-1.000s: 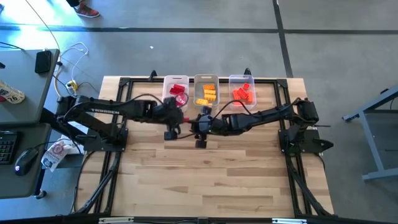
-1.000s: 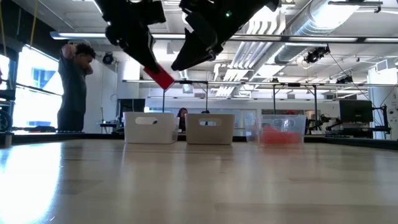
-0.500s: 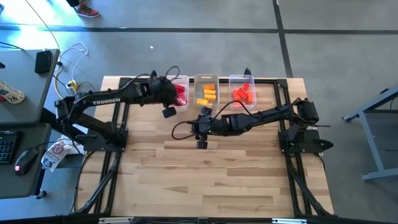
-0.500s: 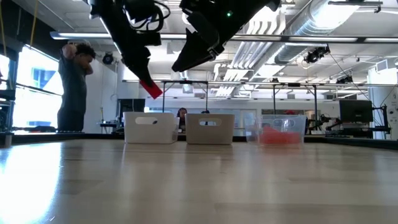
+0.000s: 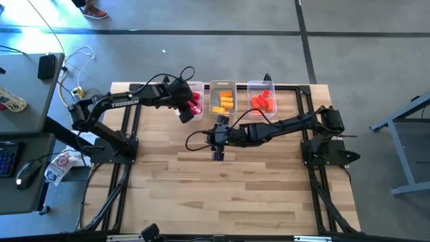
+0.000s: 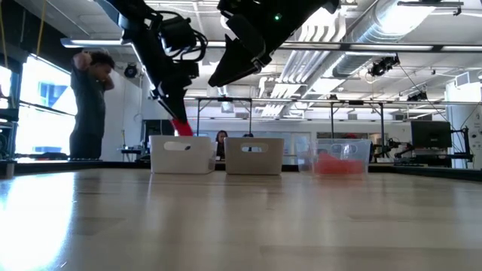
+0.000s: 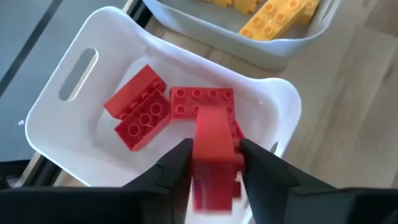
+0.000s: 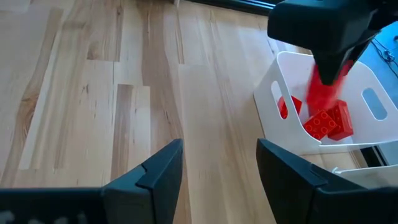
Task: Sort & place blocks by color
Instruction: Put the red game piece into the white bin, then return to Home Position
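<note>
Left gripper (image 7: 214, 165) is clamped on a red block (image 7: 214, 152), its two dark fingers pressed to the block's long sides, and it hangs directly above the white bin (image 7: 74, 99) at the left end of the row along the table's far edge. In the right wrist view the held block (image 8: 323, 87) sits above that bin's open mouth, not yet released. Nearest on the table (image 5: 222, 188), the right gripper (image 8: 217, 168) waits over bare wood toward the middle, its fingers spread apart and empty. Beyond it, at least three red blocks (image 7: 140, 115) already lie on the floor of the left bin. Next along the far edge, the middle bin (image 5: 223, 98) holds yellow-orange blocks (image 5: 224, 102), and the last bin (image 5: 263, 98), toward the far right corner, holds orange-red blocks (image 5: 263, 101). Such a block looks light, rigid and smooth-sided, so it likely takes a firm pinch without damage but could slip if held by a corner; gripping across the two long flat faces near the middle, as here, seems the surest hold, and it should drop cleanly once the fingers part.
</note>
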